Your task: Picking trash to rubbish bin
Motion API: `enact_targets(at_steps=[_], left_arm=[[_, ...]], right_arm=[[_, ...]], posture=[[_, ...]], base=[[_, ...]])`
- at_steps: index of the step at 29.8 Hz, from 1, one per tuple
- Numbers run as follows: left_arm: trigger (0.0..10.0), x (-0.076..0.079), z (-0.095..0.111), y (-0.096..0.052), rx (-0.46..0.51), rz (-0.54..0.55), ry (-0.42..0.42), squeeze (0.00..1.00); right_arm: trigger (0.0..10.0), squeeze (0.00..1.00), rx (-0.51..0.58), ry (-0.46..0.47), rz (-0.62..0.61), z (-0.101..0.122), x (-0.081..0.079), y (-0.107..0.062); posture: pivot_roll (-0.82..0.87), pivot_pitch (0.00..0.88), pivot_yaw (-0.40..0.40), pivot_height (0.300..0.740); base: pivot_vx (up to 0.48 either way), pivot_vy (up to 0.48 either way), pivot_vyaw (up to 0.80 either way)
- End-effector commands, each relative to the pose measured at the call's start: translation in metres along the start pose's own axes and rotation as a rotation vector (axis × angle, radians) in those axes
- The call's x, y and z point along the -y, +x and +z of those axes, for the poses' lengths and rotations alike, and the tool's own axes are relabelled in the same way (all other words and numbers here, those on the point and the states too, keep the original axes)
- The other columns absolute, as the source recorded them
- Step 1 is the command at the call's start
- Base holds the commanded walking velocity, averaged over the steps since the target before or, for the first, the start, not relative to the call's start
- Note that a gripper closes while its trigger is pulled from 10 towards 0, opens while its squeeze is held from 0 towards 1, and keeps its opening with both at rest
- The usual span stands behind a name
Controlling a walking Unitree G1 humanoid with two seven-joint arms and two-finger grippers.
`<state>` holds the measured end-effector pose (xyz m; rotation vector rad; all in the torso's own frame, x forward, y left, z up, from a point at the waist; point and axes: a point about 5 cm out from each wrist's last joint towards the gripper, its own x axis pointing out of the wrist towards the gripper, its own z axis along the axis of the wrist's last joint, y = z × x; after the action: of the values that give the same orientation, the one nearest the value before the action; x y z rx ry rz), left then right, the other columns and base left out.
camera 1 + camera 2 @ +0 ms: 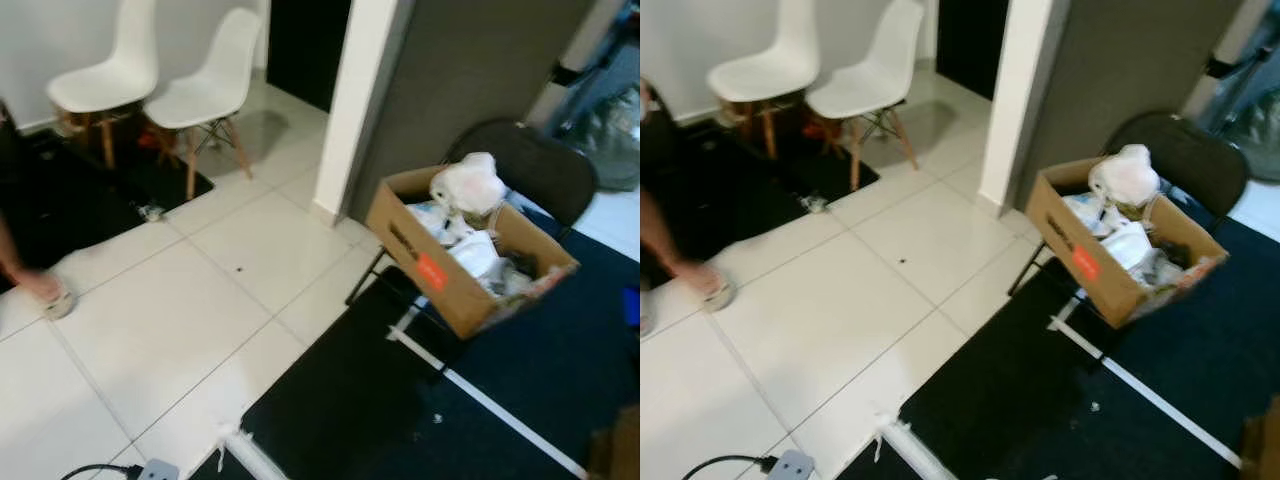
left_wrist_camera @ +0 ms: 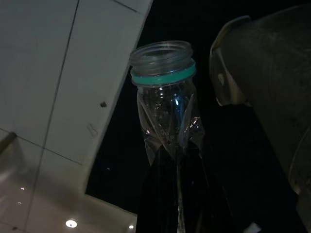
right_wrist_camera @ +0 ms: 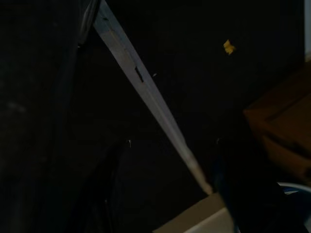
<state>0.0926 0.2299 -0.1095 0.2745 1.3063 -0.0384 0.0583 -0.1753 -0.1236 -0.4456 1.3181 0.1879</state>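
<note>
Person's foot (image 1: 45,293) at 9 o'clock on white tile. Two white chairs (image 1: 160,80) at 11. Cardboard box (image 1: 465,250) of trash on black chair, 2 o'clock. Left hand (image 2: 180,194) clenched on crushed clear bottle (image 2: 167,107). Right hand (image 3: 184,194): grip cannot be told, dark.

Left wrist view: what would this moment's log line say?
left end effector: holding crushed clear bottle, cap off | cardboard box of trash: ahead on black chair

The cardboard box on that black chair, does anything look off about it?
Yes. The cardboard box sits tilted on the black chair, its low corner hanging past the seat edge, heaped with white trash above its rim. It looks liable to slide or spill.
</note>
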Motion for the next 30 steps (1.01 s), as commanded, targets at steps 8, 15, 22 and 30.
enact_targets(at_steps=[8,15,22,30], left_arm=[[10.0,-0.005,0.041,-0.001,0.183,0.097,-0.229,0.00],[10.0,-0.012,0.034,-0.001,0.172,0.088,-0.305,0.00],[10.0,-0.026,0.048,-0.004,0.262,0.135,-0.387,0.00],[10.0,-0.073,0.082,-0.018,0.404,0.332,-0.442,0.00]], right_arm=[[10.0,0.00,-0.006,-0.051,0.087,-0.004,-0.022,-0.003],[10.0,0.00,0.004,-0.055,0.085,-0.002,-0.017,-0.002],[10.0,0.00,0.018,-0.043,0.087,0.000,-0.012,-0.001],[10.0,0.00,0.028,-0.038,0.095,0.004,-0.007,0.000]], posture=[[0.16,0.020,-0.068,0.740],[0.18,0.020,-0.060,0.740],[0.18,0.027,-0.060,0.740],[0.21,0.018,-0.074,0.740]], base=[[0.000,0.000,-0.80],[0.000,0.000,-0.80],[0.000,0.000,-0.80],[0.000,0.000,-0.80]])
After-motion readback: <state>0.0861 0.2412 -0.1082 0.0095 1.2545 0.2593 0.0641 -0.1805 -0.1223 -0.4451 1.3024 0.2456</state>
